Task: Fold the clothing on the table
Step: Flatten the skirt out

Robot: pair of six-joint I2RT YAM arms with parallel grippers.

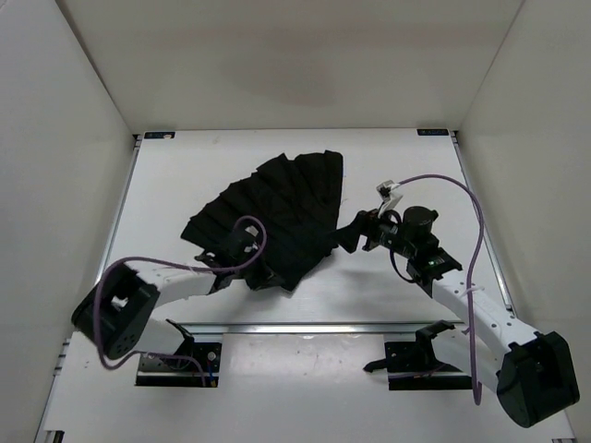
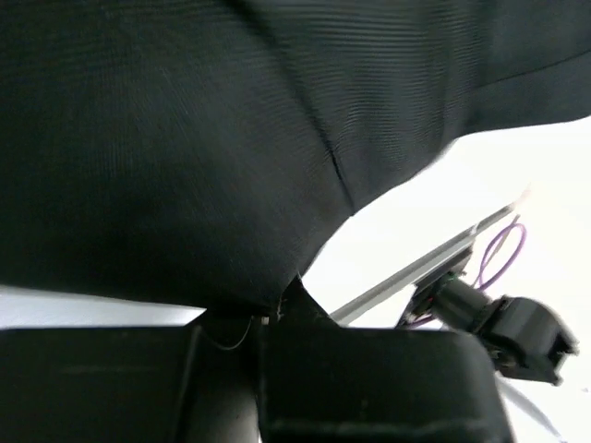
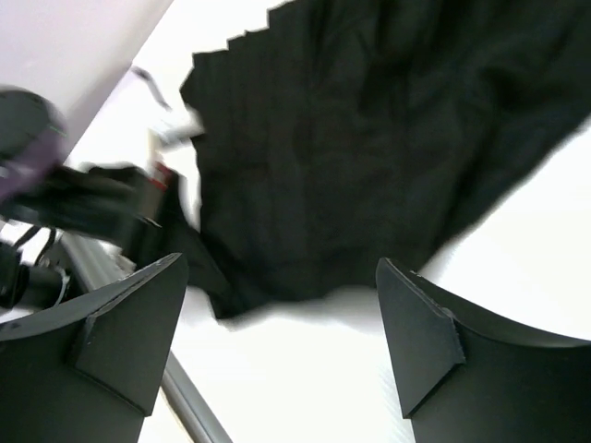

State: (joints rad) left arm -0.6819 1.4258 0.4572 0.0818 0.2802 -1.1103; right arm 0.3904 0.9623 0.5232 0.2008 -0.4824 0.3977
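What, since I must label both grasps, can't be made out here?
Left wrist: fingertips of the left gripper, buried under the clothing.
Top external: whether the right gripper touches the clothing; too small, black on black.
Right wrist: the clothing's far edges, cut off by the frame.

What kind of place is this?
Probably a robot lab work cell: a white table boxed in by plain white walls, with a left arm and right arm mounted near a metal rail.

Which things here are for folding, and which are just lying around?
For the job: black clothing, white table, left gripper (shut on the clothing), right gripper (open).
Just there: purple cables, metal rail, corner brackets.
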